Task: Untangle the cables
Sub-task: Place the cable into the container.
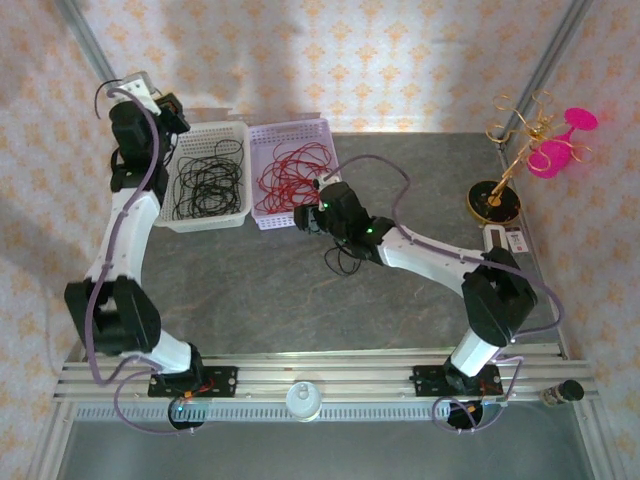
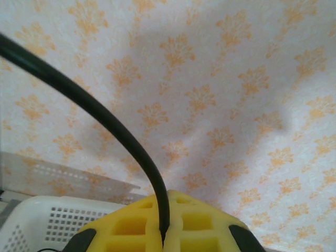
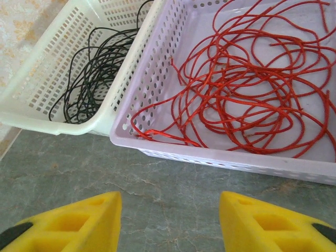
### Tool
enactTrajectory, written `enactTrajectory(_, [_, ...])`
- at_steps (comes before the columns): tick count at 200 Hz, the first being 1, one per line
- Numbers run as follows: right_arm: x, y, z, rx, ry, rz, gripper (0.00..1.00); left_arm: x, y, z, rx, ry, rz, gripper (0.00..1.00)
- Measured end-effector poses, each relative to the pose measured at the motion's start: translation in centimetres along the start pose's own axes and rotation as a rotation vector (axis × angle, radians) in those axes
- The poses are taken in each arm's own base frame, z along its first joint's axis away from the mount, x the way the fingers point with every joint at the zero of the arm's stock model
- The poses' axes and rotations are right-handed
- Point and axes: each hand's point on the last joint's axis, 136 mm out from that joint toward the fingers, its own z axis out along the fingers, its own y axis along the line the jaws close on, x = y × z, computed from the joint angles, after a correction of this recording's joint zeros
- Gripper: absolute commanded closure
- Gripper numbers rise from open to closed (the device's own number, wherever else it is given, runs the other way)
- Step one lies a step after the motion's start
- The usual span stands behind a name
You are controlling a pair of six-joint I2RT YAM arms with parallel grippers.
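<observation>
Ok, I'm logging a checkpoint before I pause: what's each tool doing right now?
Left tool: closed on a black cable.
Right tool: open, holding nothing.

The table [image 1: 250, 290] has a grey, stone-like top, matt, with faint pale veins. The white basket [image 3: 47, 126] and the lilac basket [image 3: 152, 89] are perforated moulded plastic with a soft sheen. The red cables [image 3: 226, 84] have a smooth, slightly glossy sheath. The black cables [image 3: 89, 79] look duller, and seen close a black cable [image 2: 152, 178] is smooth and rubbery. The fingers [image 3: 68, 223] of the right gripper [image 3: 168, 223] are matt yellow plastic with moulded pockets. The walls [image 1: 400, 60] are a matt, patterned, faintly wrinkled sheet, whether cloth or paper cannot be told. The near rail [image 1: 330, 370] is ribbed bare metal, and the far-right stand [image 1: 512, 163] is shiny gold wire.
</observation>
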Motion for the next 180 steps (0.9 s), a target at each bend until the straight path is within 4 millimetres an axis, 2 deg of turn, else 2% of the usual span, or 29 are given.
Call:
enactTrajectory(32, [-0.2, 0.5, 0.1, -0.017, 0.005, 0.000, 0.48, 6.6, 2.5, 5.0, -0.008, 0.103, -0.056, 1.00])
enactTrajectory(52, [0.0, 0.5, 0.1, -0.019, 0.016, -0.001, 0.48, 10.5, 3.7, 6.8, -0.002, 0.150, -0.102, 1.00])
enactTrajectory(80, [0.4, 0.4, 0.1, -0.020, 0.030, -0.001, 0.48, 14.9, 4.7, 8.9, 0.000, 0.202, -0.150, 1.00])
enactTrajectory(117, [0.6, 0.4, 0.1, -0.019, 0.040, 0.002, 0.48, 21.9, 4.8, 9.7, -0.019, 0.323, -0.188, 1.00])
enactTrajectory(140, [1.0, 0.4, 0.4, -0.022, 0.052, 0.002, 0.48, 25.3, 4.6, 9.9, -0.035, 0.388, -0.190, 1.00])
enactTrajectory(145, [1.1, 0.4, 0.5, -0.022, 0.056, 0.002, 0.48, 25.8, 4.5, 9.8, -0.039, 0.399, -0.189, 1.00])
enactTrajectory(158, [1.5, 0.2, 0.8, -0.019, 0.067, 0.002, 0.48, 27.1, 4.4, 9.7, -0.047, 0.432, -0.188, 0.90])
enactTrajectory(180, [1.9, 0.1, 1.1, -0.017, 0.079, 0.001, 0.48, 28.2, 4.4, 9.4, -0.058, 0.464, -0.187, 0.86])
